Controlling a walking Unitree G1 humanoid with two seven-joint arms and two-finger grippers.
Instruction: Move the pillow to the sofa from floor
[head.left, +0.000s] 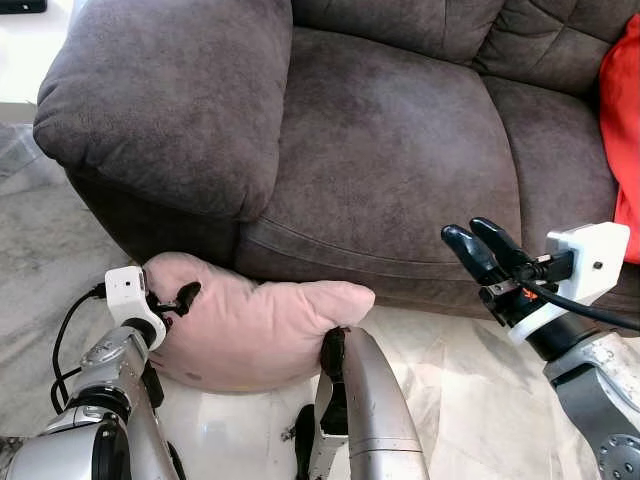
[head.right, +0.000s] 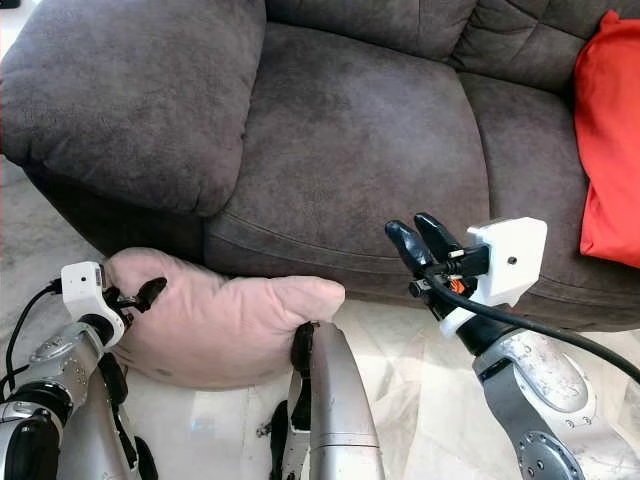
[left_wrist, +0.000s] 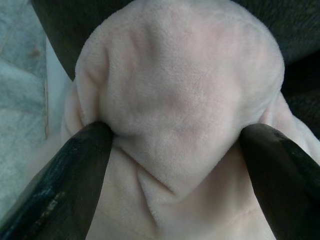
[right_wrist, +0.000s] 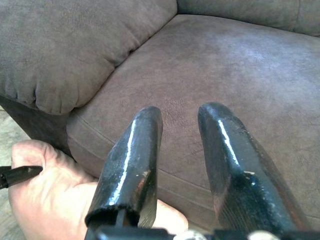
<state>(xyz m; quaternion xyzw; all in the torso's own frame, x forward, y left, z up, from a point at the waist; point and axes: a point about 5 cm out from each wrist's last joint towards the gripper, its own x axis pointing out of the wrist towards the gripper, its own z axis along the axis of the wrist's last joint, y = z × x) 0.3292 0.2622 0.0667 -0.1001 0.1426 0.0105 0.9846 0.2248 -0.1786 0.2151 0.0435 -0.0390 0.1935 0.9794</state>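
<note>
The pink pillow (head.left: 250, 325) lies on the floor, pushed up against the front of the dark grey sofa (head.left: 380, 150). My left gripper (head.left: 180, 300) is at the pillow's left corner. In the left wrist view its two fingers (left_wrist: 75, 165) press into a bulge of pink fabric (left_wrist: 175, 100), but it is still open around the pillow. My right gripper (head.left: 472, 238) hovers in the air in front of the sofa's seat cushion (right_wrist: 240, 65), to the right of the pillow. Its fingers (right_wrist: 135, 150) are close together with nothing between them.
A red cushion (head.right: 605, 140) leans at the sofa's right end. The fat armrest (head.left: 160, 90) overhangs the pillow's left part. A silver part of my body (head.left: 365, 400) stands just before the pillow. Pale marble floor (head.left: 40, 260) lies to the left.
</note>
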